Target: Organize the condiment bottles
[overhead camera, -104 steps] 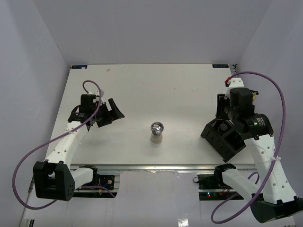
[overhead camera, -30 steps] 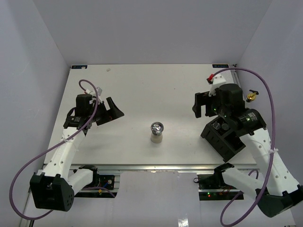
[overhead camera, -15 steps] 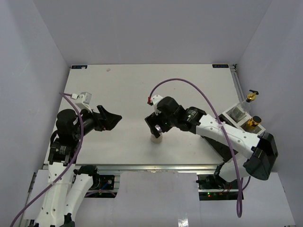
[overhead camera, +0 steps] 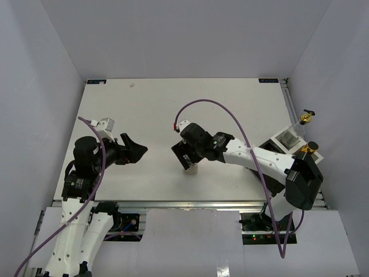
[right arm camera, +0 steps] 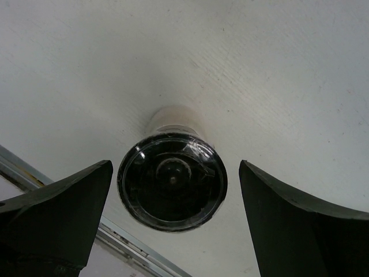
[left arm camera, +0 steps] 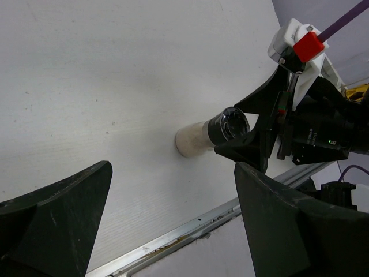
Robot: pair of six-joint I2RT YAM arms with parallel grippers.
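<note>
A chrome-topped shaker (right arm camera: 172, 182) with a pale body stands upright in the middle of the table (overhead camera: 173, 104). My right gripper (right arm camera: 175, 168) hangs right over it, open, with a finger on each side and a gap at both. Seen from above, the gripper (overhead camera: 185, 157) hides most of the shaker (overhead camera: 192, 168). My left gripper (overhead camera: 136, 150) is open and holds nothing, to the left of the shaker (left arm camera: 210, 131). A gold-spouted bottle (overhead camera: 305, 117) and a gold-and-black-capped one (overhead camera: 311, 148) stand at the right edge.
The black compartmented rack (overhead camera: 269, 143) sits at the right, mostly under my right arm. The clear glass bottle (overhead camera: 287, 138) with the gold spout stands in it. The table's metal front rail (left arm camera: 190, 228) runs close below the shaker. White walls enclose three sides.
My right arm has swung from the rack on the right to the middle and now sits over the shaker. My left arm has pulled back toward its base, gripper still open.
</note>
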